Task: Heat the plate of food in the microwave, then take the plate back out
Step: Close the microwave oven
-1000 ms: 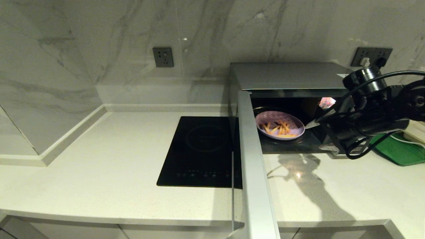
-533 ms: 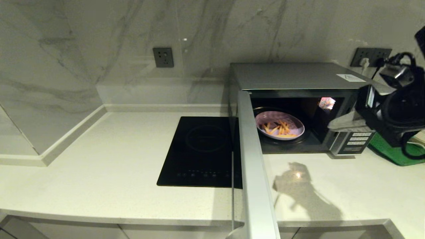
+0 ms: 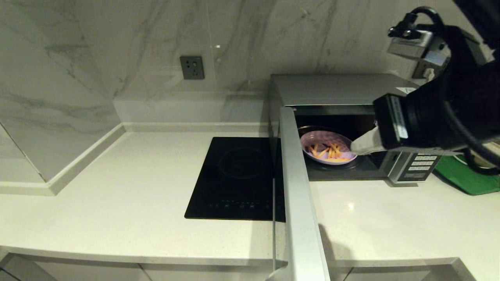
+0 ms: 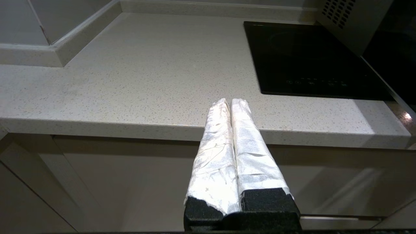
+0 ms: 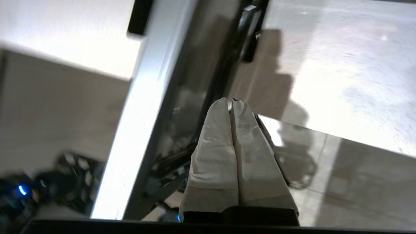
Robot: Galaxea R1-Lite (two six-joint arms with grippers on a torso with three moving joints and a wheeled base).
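The silver-grey microwave (image 3: 340,89) stands at the back right with its door (image 3: 299,195) swung wide open toward me. Inside, on the glass turntable, sits the pale lilac plate of food (image 3: 329,147) with its orange-yellow sticks. My right gripper (image 3: 354,146) hangs raised in front of the microwave's mouth, clear of the plate, its taped fingers shut on nothing. In the right wrist view that gripper (image 5: 231,101) looks down past the door's edge (image 5: 136,123). My left gripper (image 4: 230,100) is parked in front of the counter's front edge, shut and empty.
A flat black cooktop (image 3: 238,175) lies left of the open door. A green tray (image 3: 465,177) sits right of the microwave, beside its button panel (image 3: 420,166). A wall socket (image 3: 191,67) is on the marble backsplash. White counter (image 3: 117,187) spreads to the left.
My right arm has drawn back from the microwave's opening and risen up toward the head camera. The plate stays on the turntable and the door stays open.
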